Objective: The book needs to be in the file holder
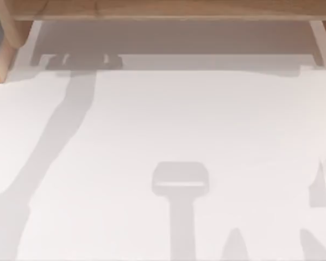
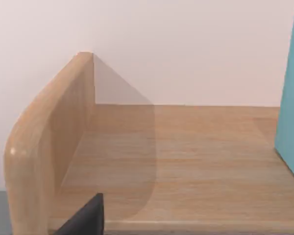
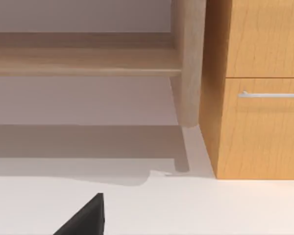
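A white table (image 1: 168, 119) runs to a light wooden shelf (image 1: 168, 8) at 12 o'clock. A teal flat upright slab (image 2: 293, 88), perhaps the book, stands on that shelf's board near its rounded end wall (image 2: 49, 142) but does not show from above. The left gripper (image 2: 85, 219) faces it; the right gripper (image 3: 85, 215) faces a wooden drawer cabinet (image 3: 259, 132) with a silver handle (image 3: 272, 94). I cannot tell either gripper's state.

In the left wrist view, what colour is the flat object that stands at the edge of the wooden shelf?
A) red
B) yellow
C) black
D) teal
D: a teal panel stands upright on the wooden shelf, opposite the shelf's rounded wooden side wall.
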### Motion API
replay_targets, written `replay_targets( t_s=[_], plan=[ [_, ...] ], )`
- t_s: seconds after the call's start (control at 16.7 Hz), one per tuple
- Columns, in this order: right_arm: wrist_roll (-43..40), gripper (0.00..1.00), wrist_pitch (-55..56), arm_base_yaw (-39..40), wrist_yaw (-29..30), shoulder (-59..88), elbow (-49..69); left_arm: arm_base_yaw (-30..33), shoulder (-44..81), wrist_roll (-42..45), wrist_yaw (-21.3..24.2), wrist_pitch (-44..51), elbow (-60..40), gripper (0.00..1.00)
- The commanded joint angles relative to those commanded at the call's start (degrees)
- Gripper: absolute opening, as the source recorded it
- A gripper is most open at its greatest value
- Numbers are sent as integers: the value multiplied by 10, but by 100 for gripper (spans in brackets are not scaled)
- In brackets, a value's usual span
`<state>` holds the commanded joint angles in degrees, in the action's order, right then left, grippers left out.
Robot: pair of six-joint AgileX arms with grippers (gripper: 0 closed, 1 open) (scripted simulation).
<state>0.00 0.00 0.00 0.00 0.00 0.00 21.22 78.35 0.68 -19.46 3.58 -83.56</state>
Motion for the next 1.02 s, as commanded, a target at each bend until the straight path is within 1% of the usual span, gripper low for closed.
replay_targets(
  t_s=[0.3, 0.54, 0.72, 1.02],
  plan=[
    [0, 100, 0, 0, 0, 0, 0, 50, 203, -2, -55, 11, -213, 100],
    [0, 100, 0, 0, 0, 0, 0, 78, 312, -3, -82, 17, -326, 100],
    [0, 100, 0, 0, 0, 0, 0, 91, 348, -1, -88, 19, -364, 100],
    [0, 100, 0, 0, 0, 0, 0, 90, 350, -1, -87, 19, -364, 100]
  ],
)
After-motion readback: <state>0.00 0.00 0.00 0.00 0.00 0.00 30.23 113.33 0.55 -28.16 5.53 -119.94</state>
